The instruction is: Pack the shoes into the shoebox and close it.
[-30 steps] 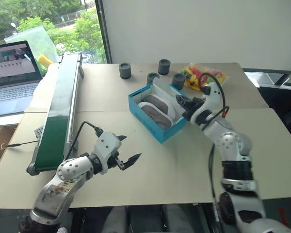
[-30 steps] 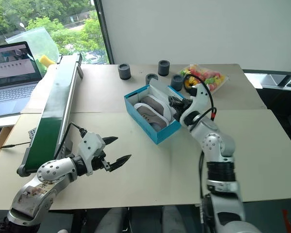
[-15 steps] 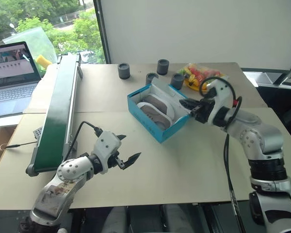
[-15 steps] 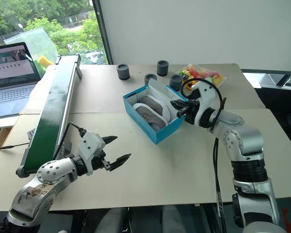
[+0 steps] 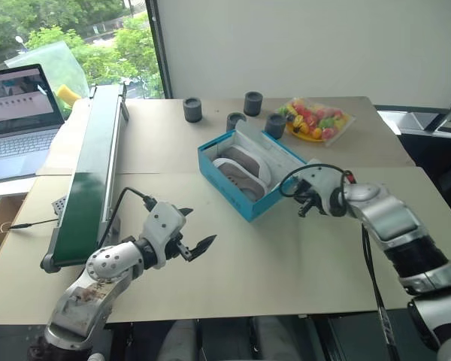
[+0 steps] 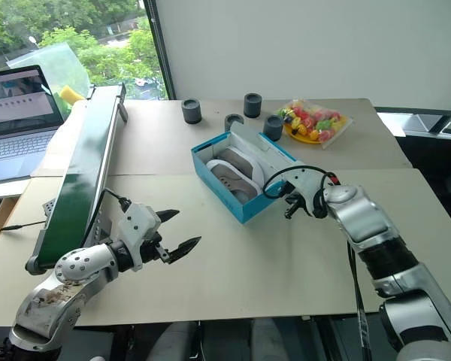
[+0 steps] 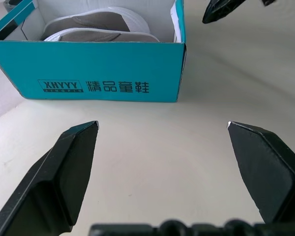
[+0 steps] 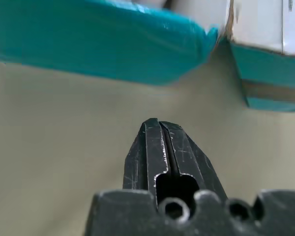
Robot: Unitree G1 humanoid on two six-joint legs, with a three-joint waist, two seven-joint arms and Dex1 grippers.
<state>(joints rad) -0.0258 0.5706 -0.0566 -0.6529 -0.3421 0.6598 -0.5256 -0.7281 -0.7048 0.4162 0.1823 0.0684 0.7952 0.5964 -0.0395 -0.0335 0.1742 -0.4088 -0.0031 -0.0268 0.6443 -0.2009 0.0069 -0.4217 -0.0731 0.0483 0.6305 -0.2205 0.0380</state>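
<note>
Left gripper [image 5: 197, 249]: my jaws stand wide apart on nothing, hovering over the bare table [image 5: 301, 256] near the front edge, left of the box and well apart from it.
Conveyor [image 5: 90, 165]: the long green belt runs along the far left, out of my way.
Shoebox [image 5: 244, 174]: the turquoise box sits mid-table, open, with its white-lined lid [image 5: 274, 149] standing up along the far-right side.
Shoes [image 5: 240, 169]: both grey shoes already lie inside, side by side, white soles at the rim.
Right gripper [image 6: 289, 207]: my fingers are pressed together on nothing, low over the table just beside the box's near-right corner.
Step in hand: as I judge it, closing the lid; packing looks done.
How to do it well: I would bring the right gripper round behind the lid and push it over toward the left, gently. The left gripper could brace the box's near wall so it does not slide.
Risk: a heel riding high could keep the lid from seating.
</note>
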